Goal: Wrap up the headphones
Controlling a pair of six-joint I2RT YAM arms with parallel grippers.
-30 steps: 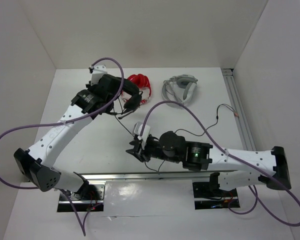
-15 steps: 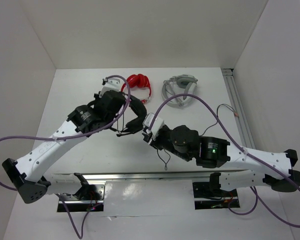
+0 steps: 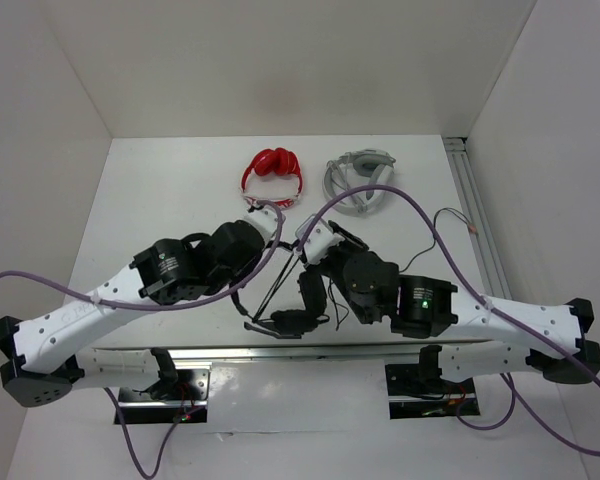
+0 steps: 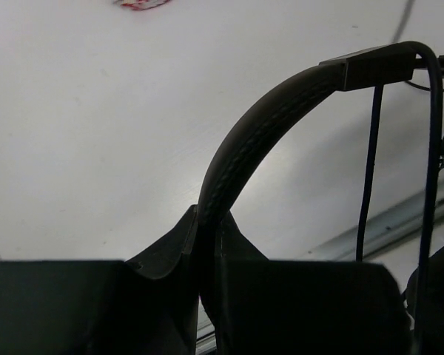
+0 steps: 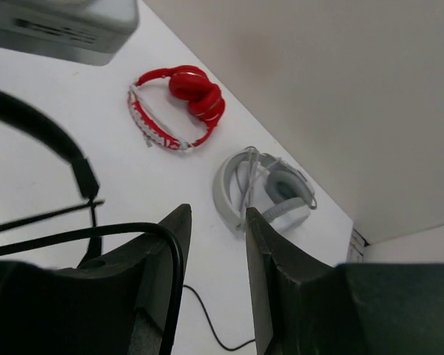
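The black headphones [image 3: 308,292] are at the middle front, earcups low near the front rail and the thin headband rising up and back. My left gripper [image 3: 278,252] is shut on the headband [image 4: 259,126]; in the left wrist view both fingers [image 4: 207,222] pinch it, and the thin black cable [image 4: 370,163] hangs beside it. My right gripper [image 3: 332,238] is just right of the headphones. Its jaws [image 5: 218,214] are open with bare table between them. A loop of the cable [image 5: 170,251] lies over the outside of its left finger. The headband also shows at the left of that view [image 5: 44,133].
Red headphones [image 3: 273,172] and grey-white headphones [image 3: 358,178] lie at the back of the table; both show in the right wrist view [image 5: 181,96] [image 5: 270,188]. Loose black cable trails at the right [image 3: 450,215]. A metal rail [image 3: 475,215] runs along the right wall and another [image 3: 280,352] along the front.
My left gripper has carried the black headphones from beside the red headphones toward the front middle. My right gripper has moved up from the front to just right of them.
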